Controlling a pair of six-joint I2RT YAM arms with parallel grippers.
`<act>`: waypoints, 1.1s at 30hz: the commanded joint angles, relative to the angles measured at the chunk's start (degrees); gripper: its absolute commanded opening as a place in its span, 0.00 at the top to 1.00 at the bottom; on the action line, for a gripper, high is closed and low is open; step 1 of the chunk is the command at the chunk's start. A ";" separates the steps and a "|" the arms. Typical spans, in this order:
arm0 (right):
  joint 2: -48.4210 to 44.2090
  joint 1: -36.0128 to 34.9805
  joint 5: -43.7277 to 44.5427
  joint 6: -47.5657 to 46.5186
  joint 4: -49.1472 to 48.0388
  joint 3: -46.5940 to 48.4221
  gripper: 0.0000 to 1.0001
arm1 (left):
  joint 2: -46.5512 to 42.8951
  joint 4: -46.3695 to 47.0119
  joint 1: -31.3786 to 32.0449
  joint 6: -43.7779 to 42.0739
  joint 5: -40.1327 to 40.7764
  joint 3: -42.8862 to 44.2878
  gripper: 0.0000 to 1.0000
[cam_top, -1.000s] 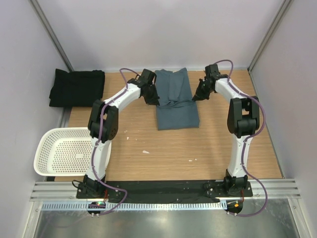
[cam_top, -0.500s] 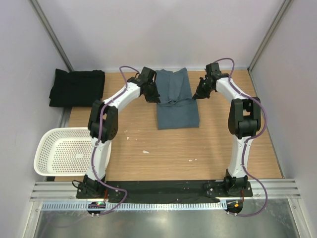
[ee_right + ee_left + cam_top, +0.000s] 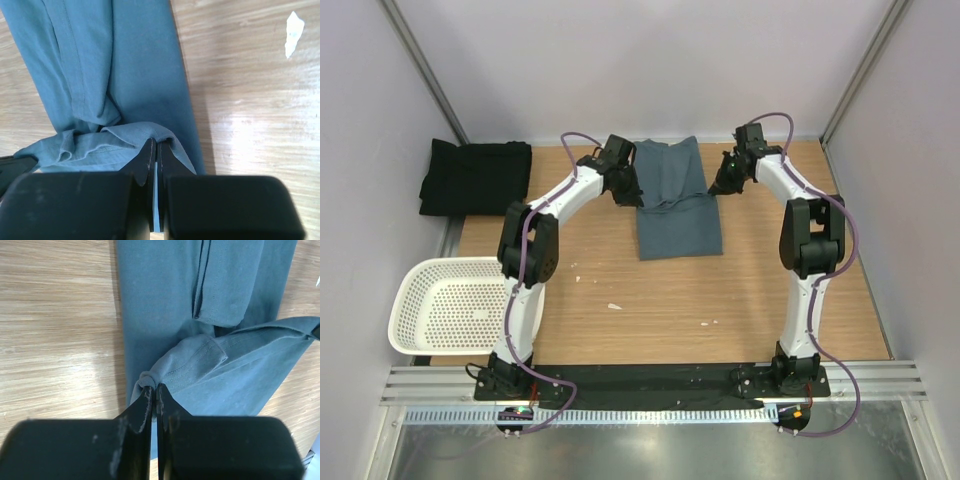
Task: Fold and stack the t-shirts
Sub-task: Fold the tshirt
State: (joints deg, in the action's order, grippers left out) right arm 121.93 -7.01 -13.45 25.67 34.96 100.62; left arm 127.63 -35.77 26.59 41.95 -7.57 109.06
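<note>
Slate blue-grey t-shirt [image 3: 678, 215], 12 o'clock: opposite edges clamped in left gripper [image 3: 154, 389] and right gripper [image 3: 156, 146], likely to carry the fold evenly; black t-shirt [image 3: 475, 178], 10 o'clock

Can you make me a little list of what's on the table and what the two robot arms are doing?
blue-grey shirt: partly folded, far middle of the table
left tool: shut, pinching the shirt's left edge
right tool: shut, pinching the shirt's right edge
black shirt: far left corner, away from both arms
white basket: left side, beside the left arm
</note>
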 commanded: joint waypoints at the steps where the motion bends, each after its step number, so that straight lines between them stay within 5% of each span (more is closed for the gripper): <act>1: 1.38 0.15 1.67 -1.15 -2.18 2.74 0.99 | -0.55 1.84 -0.66 -0.64 1.25 2.04 1.00; 6: 3.31 0.15 2.29 -1.85 -1.30 3.44 0.99 | 0.95 1.75 -1.10 -1.08 0.98 2.39 0.93; 9: 3.67 0.24 2.29 -2.20 -0.08 4.93 0.79 | 1.13 1.58 -1.28 -2.05 0.37 3.79 0.63; 10: 3.67 0.24 2.20 -2.64 0.54 5.55 0.72 | 1.04 1.58 -1.19 -2.40 0.37 4.23 0.44; 13: 2.27 0.24 2.29 -3.34 2.91 8.45 0.55 | -0.01 -0.09 -1.28 -3.37 0.46 6.51 0.27; 18: -3.00 0.15 1.33 -2.30 4.59 9.52 0.26 | -5.98 -0.89 -1.28 -0.66 -1.21 4.26 0.18; 25: -13.11 -0.11 -2.90 7.19 -8.40 -9.54 0.15 | -17.76 13.52 1.18 8.48 -1.13 -15.07 0.04; 33: -13.30 -0.46 -2.98 15.02 -19.13 -19.76 0.11 | -14.26 20.47 3.29 11.66 -1.31 -17.65 0.04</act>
State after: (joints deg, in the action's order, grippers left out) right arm 108.71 -7.05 -15.64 36.16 23.14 81.58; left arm 111.85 -21.02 29.52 51.75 -8.60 91.35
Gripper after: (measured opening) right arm 0.890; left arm 0.968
